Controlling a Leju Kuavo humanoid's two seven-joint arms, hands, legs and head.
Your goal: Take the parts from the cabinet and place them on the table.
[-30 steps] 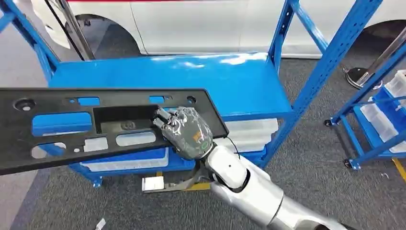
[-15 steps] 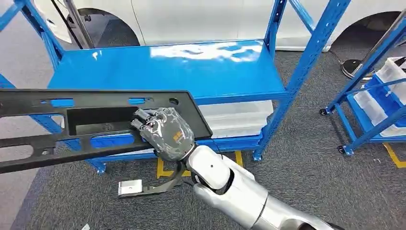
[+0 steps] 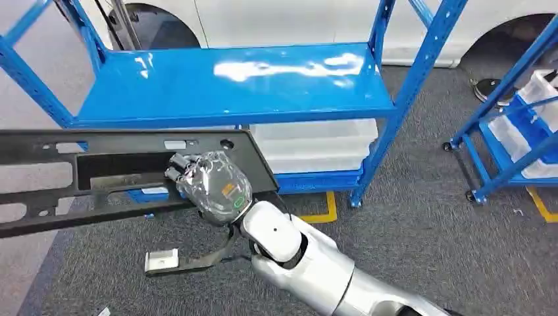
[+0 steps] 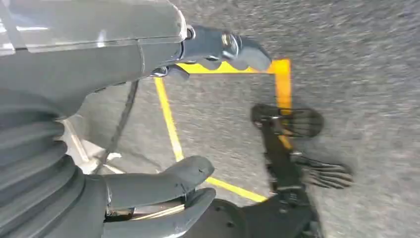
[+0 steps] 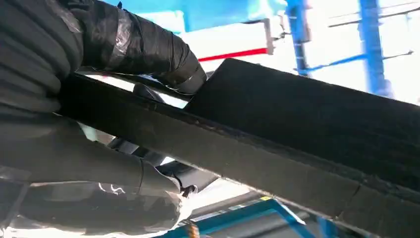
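setting: blue rack (image 3: 237, 85) over grey carpet, white car body behind.
part: long black plastic panel (image 3: 125, 174) held clear of the shelf, long axis running 9 to 3 o'clock.
right hand (image 3: 210, 184): fingers clamped on the panel's 3 o'clock end; the bulk extends toward 9 o'clock.
left hand (image 4: 148, 198): hangs over the floor, fingers apart, holding nothing.
judgement: table unseen; single-ended grip may let the far end sag.

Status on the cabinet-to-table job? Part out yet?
Done: the long black panel is off the blue shelf unit, whose top shelf is bare. In hand: the right hand grips the panel at its inner edge, carried in front of the rack. The left hand holds nothing. Left: setting it on the table, which isn't in sight.
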